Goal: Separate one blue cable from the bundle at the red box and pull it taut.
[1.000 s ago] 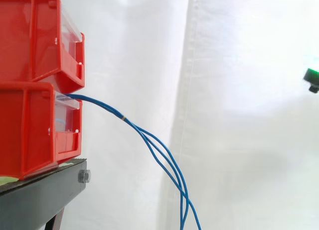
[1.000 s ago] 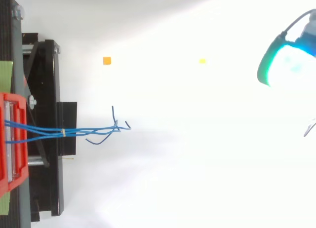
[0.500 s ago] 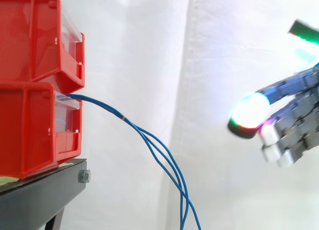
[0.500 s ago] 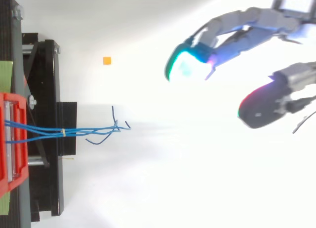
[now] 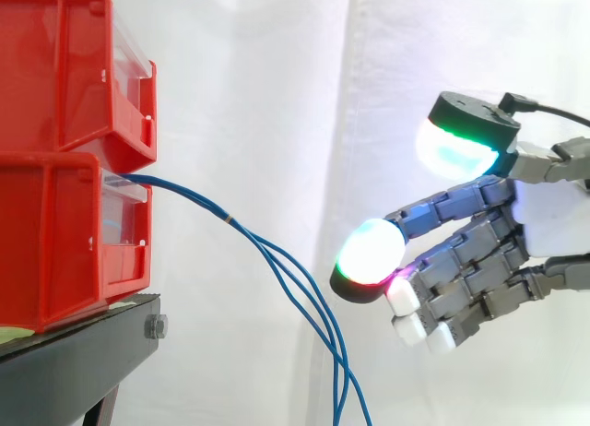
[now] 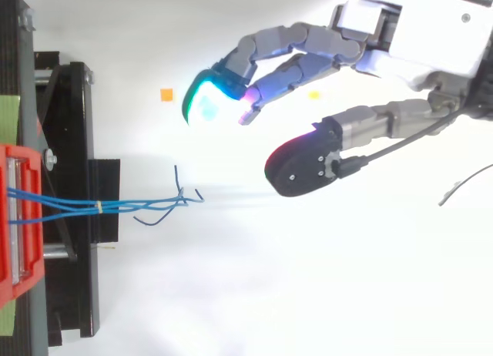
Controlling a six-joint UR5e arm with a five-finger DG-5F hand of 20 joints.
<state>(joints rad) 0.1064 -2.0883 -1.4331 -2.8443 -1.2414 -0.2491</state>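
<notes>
A bundle of thin blue cables (image 5: 277,265) leaves the lower red box (image 5: 64,237) and droops down to the right, bound by a small yellowish tie (image 5: 229,220). In the top view the blue cables (image 6: 131,207) run right from the lower red box (image 6: 17,225) and their loose ends splay apart. My hand (image 5: 539,218) is to the right of the cables and apart from them, open, its fingers stretched toward the box and the thumb held off from them. Seen from above, my hand (image 6: 420,36) hovers up and right of the cable ends, holding nothing.
A second red box (image 5: 64,76) is stacked on the lower one. Both rest on a black stand (image 5: 83,361) with a bolt at its edge. A white curtain hangs behind. Small orange (image 6: 166,95) and yellow (image 6: 315,95) markers lie on the white floor.
My hand has come in from the right edge toward the cables and box, showing more of its palm. The cables and boxes have not moved.
</notes>
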